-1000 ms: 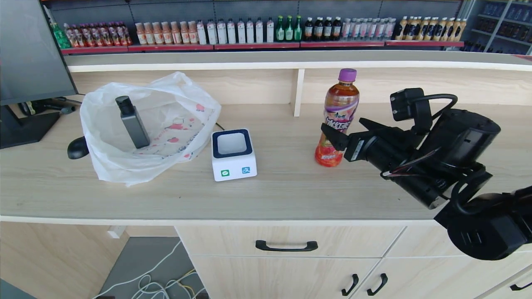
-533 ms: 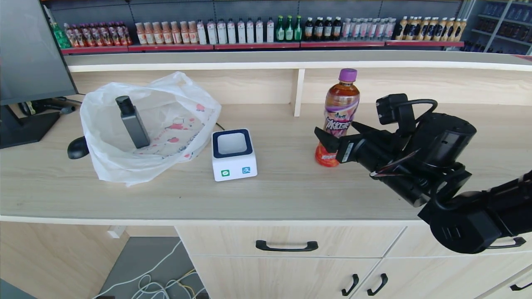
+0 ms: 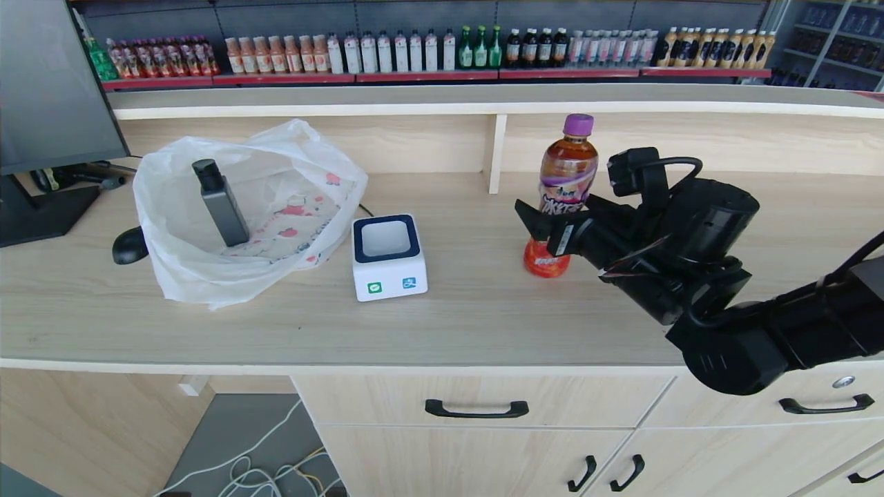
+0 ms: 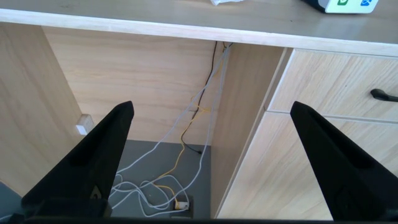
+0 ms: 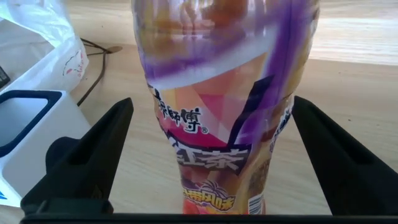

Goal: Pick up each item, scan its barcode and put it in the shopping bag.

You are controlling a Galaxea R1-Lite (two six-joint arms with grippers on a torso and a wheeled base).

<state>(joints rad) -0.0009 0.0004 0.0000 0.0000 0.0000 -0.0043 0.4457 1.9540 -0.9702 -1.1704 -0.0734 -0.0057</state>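
1. Tea bottle, purple cap, orange-and-purple label: stands upright on the worktop, to the robot's right of the scanner and well apart from it. Its base rests on the wood.
2. Right jaws: apart, level with the lower half of the tea bottle, one finger on either side of it. The right wrist view shows a gap between each finger and the label, so they have no hold on it.
3. Left jaws: apart, nothing between them. They sit in front of and a little above the worktop's front edge and face the open space under it, where cables lie on the floor beside a drawer front.
4. Scanner: a white box with a dark-rimmed window on top, near the middle of the worktop and just beside the shopping bag.
5. Shopping bag: white plastic with red print, mouth open, on the worktop at the robot's left. A grey bottle with a black cap stands inside it, tilted a little.
6. A black rounded object lies against the bag's outer side; I cannot tell what it is. A monitor stands at the far left corner.
7. Beyond the counter, a shelf carries a row of drink bottles.
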